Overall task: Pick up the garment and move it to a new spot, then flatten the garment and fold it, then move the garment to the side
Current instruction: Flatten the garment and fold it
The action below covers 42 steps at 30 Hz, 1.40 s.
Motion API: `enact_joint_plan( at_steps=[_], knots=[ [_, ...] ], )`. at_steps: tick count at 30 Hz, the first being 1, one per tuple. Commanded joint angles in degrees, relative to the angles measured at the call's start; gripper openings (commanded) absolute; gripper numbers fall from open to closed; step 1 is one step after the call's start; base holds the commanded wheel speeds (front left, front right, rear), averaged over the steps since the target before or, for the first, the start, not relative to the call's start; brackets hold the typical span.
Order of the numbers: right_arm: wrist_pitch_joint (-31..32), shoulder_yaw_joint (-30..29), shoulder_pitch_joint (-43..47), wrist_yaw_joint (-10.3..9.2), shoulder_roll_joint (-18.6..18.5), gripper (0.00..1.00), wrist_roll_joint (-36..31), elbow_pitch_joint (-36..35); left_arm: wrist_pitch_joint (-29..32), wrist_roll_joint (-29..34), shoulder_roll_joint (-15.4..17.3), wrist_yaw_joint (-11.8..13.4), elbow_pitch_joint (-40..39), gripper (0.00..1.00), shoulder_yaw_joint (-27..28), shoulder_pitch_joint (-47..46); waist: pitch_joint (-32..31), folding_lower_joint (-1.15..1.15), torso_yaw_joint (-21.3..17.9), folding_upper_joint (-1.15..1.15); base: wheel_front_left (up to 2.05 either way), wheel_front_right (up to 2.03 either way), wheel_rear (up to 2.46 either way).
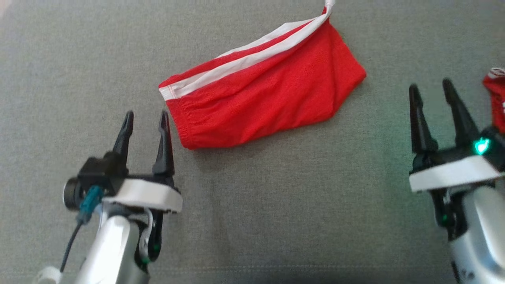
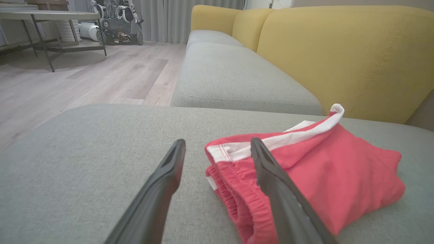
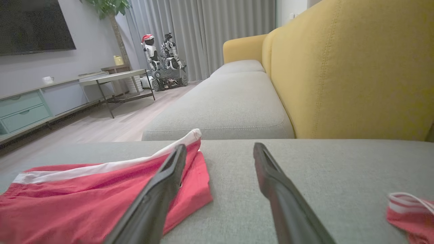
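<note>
Both sets of jaws wide, nothing held. The garment (image 1: 268, 94) lies folded on the grey cushion (image 1: 252, 221), upper centre of the head frame, long axis running lower-left to upper-right. The left gripper (image 1: 146, 116) is nearer, one fingertip just beside the waistband corner. The right gripper (image 1: 430, 85) is well apart from the garment's right end, nearer another red cloth (image 1: 498, 98) at the right edge. My read: the right takes the side move.
</note>
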Motion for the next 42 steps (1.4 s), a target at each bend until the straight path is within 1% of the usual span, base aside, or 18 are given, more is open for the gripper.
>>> enact_joint_plan(
  at_steps=[1,5,11,24,32,35,42],
  knots=[
    [0.51,0.16,1.3,-0.05,0.34,1.0,-0.73,-2.86,-0.68,0.48,1.13,0.46,-2.13,1.0,2.18,0.22,-0.85,0.0,-0.4,0.0,0.0,0.0,0.0],
    [2.46,-1.21,5.43,-0.05,2.03,1.0,-2.27,-6.58,-0.68,0.82,0.98,0.85,-2.62,1.0,2.59,2.63,-1.85,0.0,-0.78,0.0,0.0,0.0,0.0],
    [4.77,-2.55,7.68,-0.05,3.3,1.0,-3.42,-10.04,-0.68,1.21,0.89,1.12,-2.86,1.0,2.84,3.65,-2.06,0.0,-0.9,0.0,0.0,0.0,0.0],
    [6.47,-3.25,8.23,-0.05,3.8,1.0,-4.06,-11.21,-0.69,1.36,0.41,0.66,-2.85,1.0,2.73,2.87,-1.83,0.0,-0.06,0.0,0.0,0.0,0.0],
    [7.41,-3.6,2.68,-0.05,2.31,1.0,-2.57,-6.04,-0.69,1.68,-0.58,-0.06,-3.29,1.0,1.62,0.35,1.2,0.0,2.09,0.0,0.0,0.0,0.0],
    [7.7,-2.57,-1.92,-0.05,1.49,1.0,-2.2,-1.9,-0.69,1.9,-1.2,-0.53,-3.36,1.0,0.89,-1.11,2.81,0.0,3.45,0.0,0.0,0.0,0.0],
    [8.48,2.69,-12.54,-0.05,0.41,1.0,-1.64,9.95,-0.69,1.97,-2.52,-1.33,-3.02,1.0,-0.41,-3.94,5.87,0.0,6.67,0.0,0.0,0.0,0.0]
  ],
)
